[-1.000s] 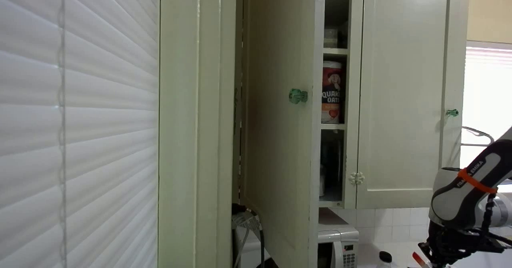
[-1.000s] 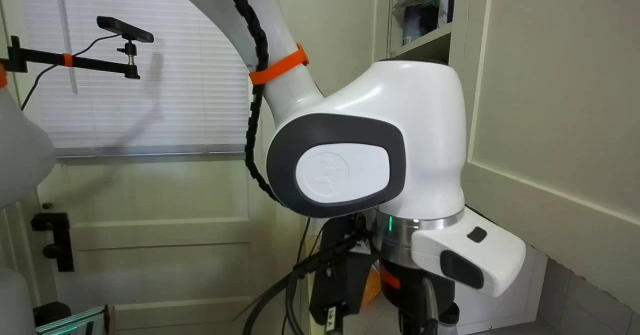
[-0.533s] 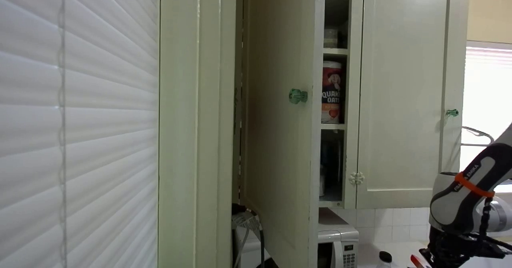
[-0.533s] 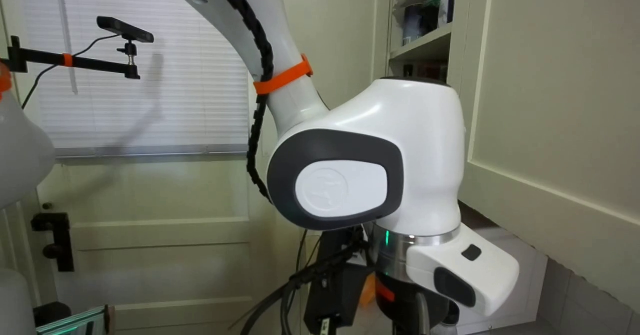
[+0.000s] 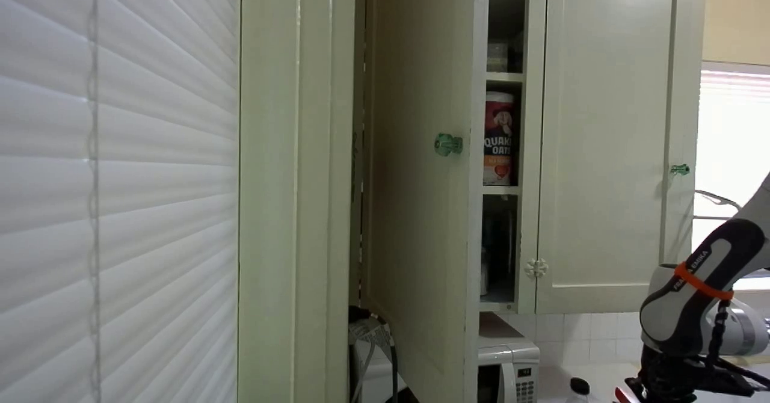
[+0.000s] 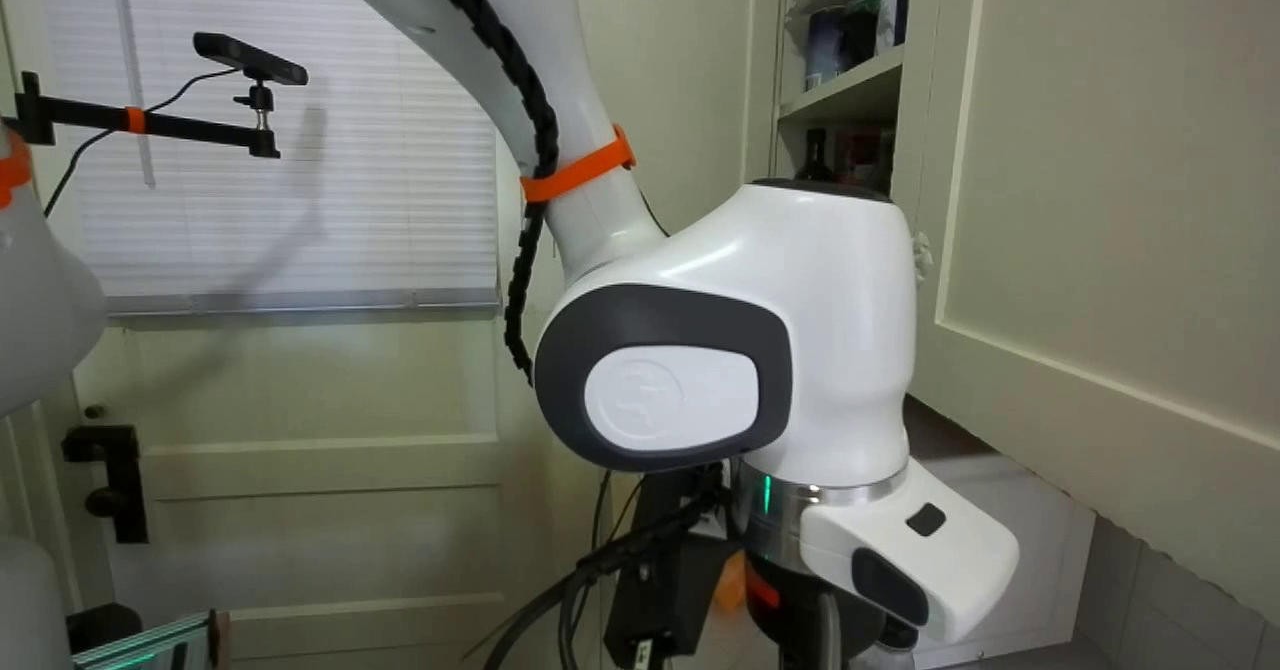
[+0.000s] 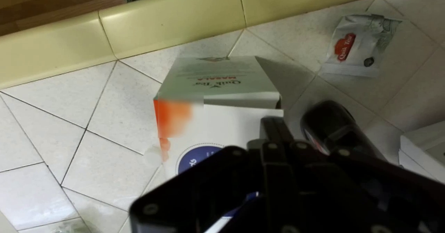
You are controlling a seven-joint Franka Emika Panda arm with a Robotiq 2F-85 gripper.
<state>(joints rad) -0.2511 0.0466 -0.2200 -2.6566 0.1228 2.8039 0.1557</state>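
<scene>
In the wrist view my gripper (image 7: pixel 275 120) has its fingertips together, with nothing visible between them. It is over or beside the white face of a Quik Tea Masala box (image 7: pixel 213 80); whether it touches is unclear. The white face has a blue round label and an orange corner. A dark bottle (image 7: pixel 337 128) is just right of the fingers. A Quik Tea sachet (image 7: pixel 356 47) lies on the tiles farther right. In both exterior views the fingertips are out of frame or hidden; the black gripper body shows (image 5: pixel 668 376) (image 6: pixel 810 615).
A yellow tiled counter edge (image 7: pixel 174 21) runs beyond the box. A white box (image 7: pixel 426 146) is at the right. A cabinet door (image 5: pixel 421 210) stands open before shelves and a microwave (image 5: pixel 508 355). A cabinet door (image 6: pixel 1110 200) is close beside the arm.
The arm and gripper have moved down, and slightly left, in both exterior views. More of the shelf behind the arm shows. The cabinet doors have not moved.
</scene>
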